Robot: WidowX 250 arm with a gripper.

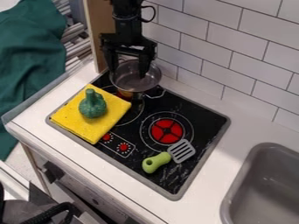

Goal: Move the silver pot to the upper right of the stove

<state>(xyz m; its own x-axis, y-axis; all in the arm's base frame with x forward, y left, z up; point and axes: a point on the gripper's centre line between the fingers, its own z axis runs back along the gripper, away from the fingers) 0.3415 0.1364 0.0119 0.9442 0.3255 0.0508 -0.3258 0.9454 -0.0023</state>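
Camera view: two fingers [144, 68] wide apart, holding nothing, at one silver pot [133, 83]

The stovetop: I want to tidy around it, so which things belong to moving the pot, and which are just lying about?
For the job:
Pot
Stove, where it should end up
End effector, at the pot

Just lying about:
Yellow cloth, on the stove
Green toy, on that cloth
Spatula, beside the red burner

The arm [125, 22] is black, with a thin looping black cable [154, 14] and a broad, angular end effector [128, 74].
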